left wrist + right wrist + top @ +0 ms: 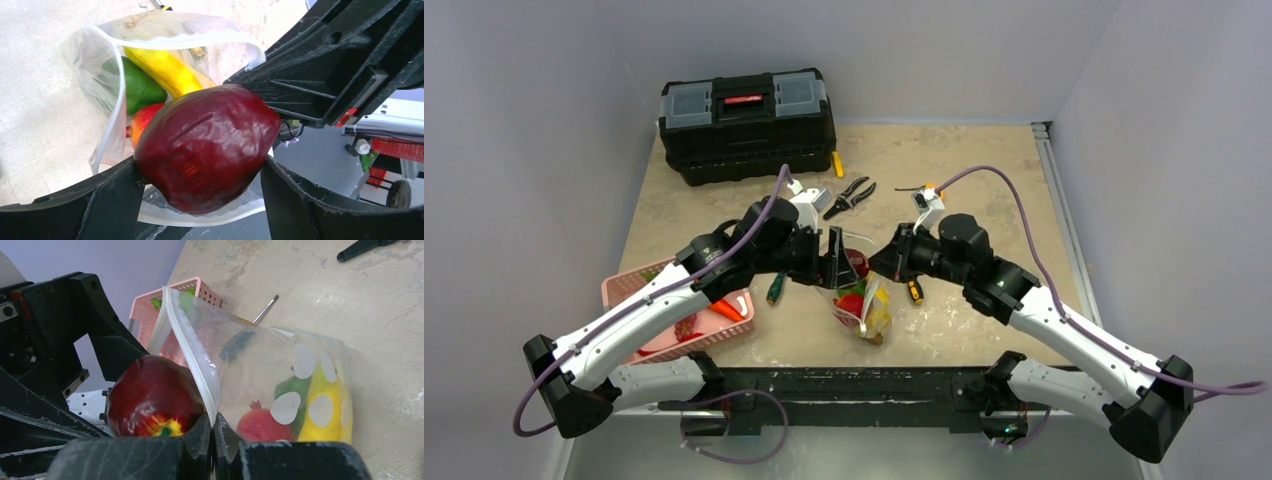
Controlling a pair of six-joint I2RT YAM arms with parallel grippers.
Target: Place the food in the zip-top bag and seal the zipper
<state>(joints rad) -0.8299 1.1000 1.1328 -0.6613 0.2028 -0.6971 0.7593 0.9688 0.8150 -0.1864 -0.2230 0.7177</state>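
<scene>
My left gripper [202, 185] is shut on a dark red round fruit [205, 150], held right at the mouth of the zip-top bag [260, 360]. Inside the clear dotted bag lie a yellow banana [165, 70], a green pepper [137, 87] and a smaller red fruit [262, 425]. My right gripper [212, 432] is shut on the bag's mouth edge, pinching the whitish zipper [192, 352] and holding the mouth up and open. In the top view both grippers meet over the bag [864, 310] at the table's middle front.
A pink basket [624, 285] with more toy food stands at the front left under my left arm. A black toolbox [747, 120] sits at the back, with pliers [852, 194] in front of it. Screwdrivers [775, 289] [914, 290] lie on either side of the bag.
</scene>
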